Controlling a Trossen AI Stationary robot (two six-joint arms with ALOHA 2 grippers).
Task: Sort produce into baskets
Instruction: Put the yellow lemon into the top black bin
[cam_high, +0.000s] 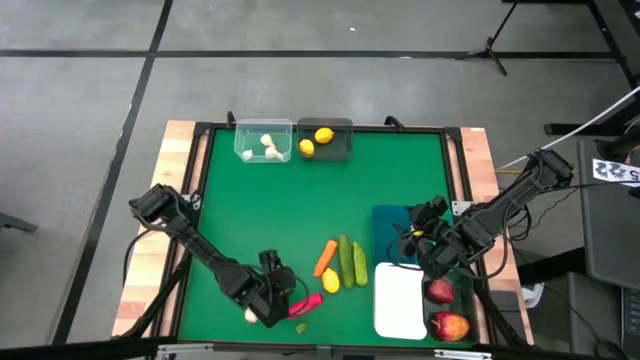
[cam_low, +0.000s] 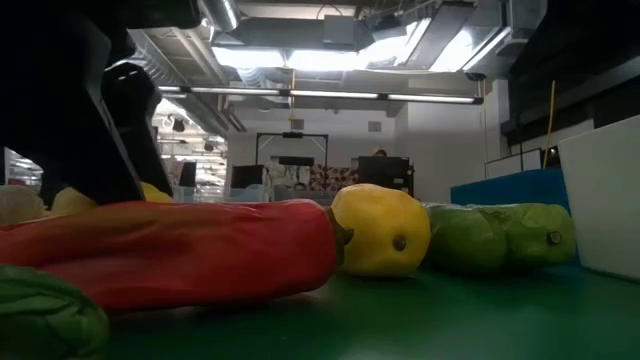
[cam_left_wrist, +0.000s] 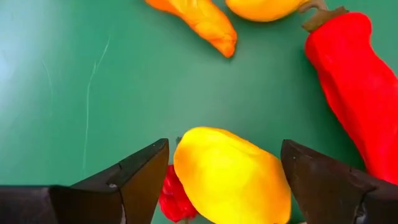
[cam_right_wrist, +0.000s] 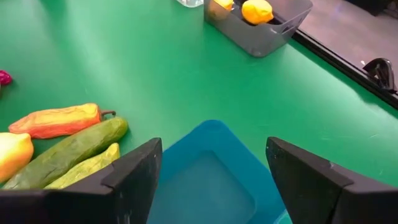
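Green mat covers the tabletop, flat, faint scuff lines in the left wrist view. Black frame borders the mat. Pale wooden table edge shows outside the frame on both sides. Grey floor beyond, crossed by dark seam lines. Tripod foot stands on the floor past the far end. Low view: bright ceiling light panels, exposed pipes, cluttered shelving far back.
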